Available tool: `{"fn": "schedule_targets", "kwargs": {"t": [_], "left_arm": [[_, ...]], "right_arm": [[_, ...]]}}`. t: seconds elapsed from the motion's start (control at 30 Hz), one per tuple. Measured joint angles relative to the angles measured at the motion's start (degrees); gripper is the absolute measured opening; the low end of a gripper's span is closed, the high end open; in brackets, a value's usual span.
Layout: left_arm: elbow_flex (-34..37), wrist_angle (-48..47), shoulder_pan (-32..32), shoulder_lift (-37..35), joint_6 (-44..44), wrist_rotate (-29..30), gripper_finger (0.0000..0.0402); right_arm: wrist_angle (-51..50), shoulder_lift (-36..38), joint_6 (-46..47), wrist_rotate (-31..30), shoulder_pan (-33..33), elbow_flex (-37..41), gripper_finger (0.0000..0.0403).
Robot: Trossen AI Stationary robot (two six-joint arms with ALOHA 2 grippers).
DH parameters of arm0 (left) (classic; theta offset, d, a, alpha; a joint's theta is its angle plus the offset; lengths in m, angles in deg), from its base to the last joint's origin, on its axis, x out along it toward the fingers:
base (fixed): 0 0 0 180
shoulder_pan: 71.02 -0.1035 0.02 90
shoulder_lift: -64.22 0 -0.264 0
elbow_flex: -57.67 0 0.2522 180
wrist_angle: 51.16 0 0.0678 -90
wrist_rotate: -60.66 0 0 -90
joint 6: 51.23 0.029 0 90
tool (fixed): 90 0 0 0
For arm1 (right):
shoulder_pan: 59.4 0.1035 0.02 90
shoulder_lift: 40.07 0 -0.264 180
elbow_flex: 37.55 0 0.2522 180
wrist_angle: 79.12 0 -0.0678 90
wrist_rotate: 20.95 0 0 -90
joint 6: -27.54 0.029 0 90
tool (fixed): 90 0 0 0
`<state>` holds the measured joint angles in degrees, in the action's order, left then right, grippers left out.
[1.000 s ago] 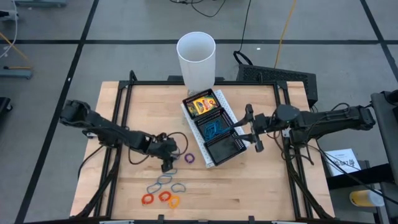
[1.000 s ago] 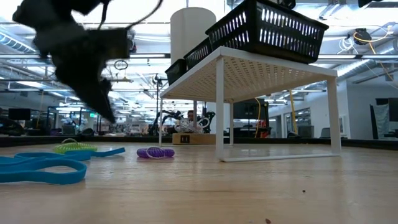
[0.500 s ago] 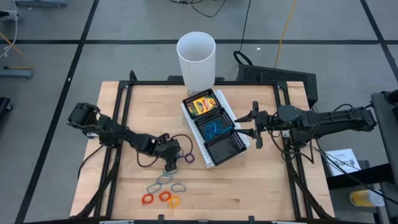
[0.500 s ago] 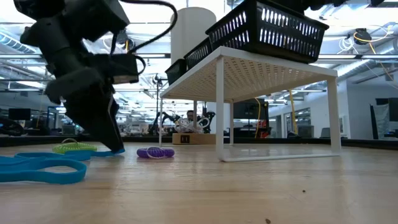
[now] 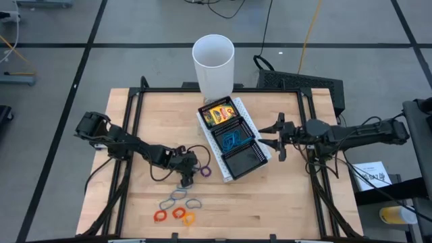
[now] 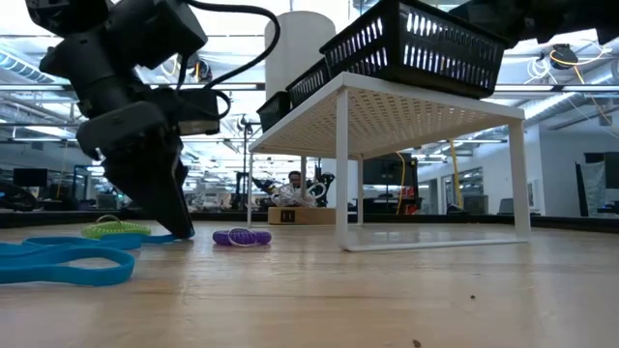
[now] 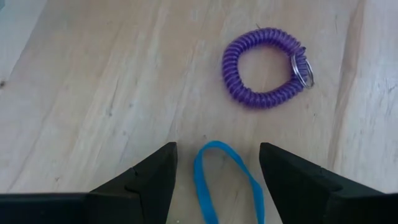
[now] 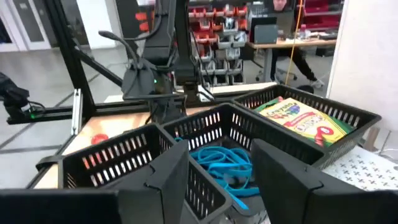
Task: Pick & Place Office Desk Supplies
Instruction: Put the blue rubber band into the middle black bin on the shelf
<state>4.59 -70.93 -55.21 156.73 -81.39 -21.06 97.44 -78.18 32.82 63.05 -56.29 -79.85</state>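
Observation:
My left gripper (image 5: 183,178) points steeply down at the table, left of the black mesh tray (image 5: 244,164). It is open, one finger on either side of a blue rubber-band loop (image 7: 219,180) that lies flat on the wood, and I see no touch. A purple coil band (image 7: 263,67) lies just beyond it. More loops, blue (image 5: 177,196), red (image 5: 160,216) and orange (image 5: 188,218), lie toward the near edge. My right gripper (image 5: 275,139) hovers open and level at the tray's right side. The tray holds a crayon box (image 8: 300,118) and blue bands (image 8: 222,163).
The tray rests on a white perforated riser (image 6: 426,111) with room beneath it. A tall white cup (image 5: 213,62) stands at the far edge behind the tray. A green coil band (image 6: 116,230) and a big blue loop (image 6: 60,263) lie near my left gripper.
My left gripper has sunk to the table, its fingers coming down on either side of the blue loop beside the purple coil. My right gripper has drawn back a little from the tray toward the table's right edge and rolled slightly.

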Motion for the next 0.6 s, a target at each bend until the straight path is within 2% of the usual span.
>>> {"fn": "schedule_targets", "kwargs": {"t": [0.13,0.6], "left_arm": [[-0.02,-0.33,-0.04,0.0,-1.43,-0.08,0.0214],[-0.01,-1.85,-0.04,0.09,-2.03,-0.23,0.0045]], "right_arm": [[3.05,0.87,-0.32,0.0,0.0,2.08,0.0164],[7.3,1.37,0.04,0.0,0.0,4.62,0.0164]]}}
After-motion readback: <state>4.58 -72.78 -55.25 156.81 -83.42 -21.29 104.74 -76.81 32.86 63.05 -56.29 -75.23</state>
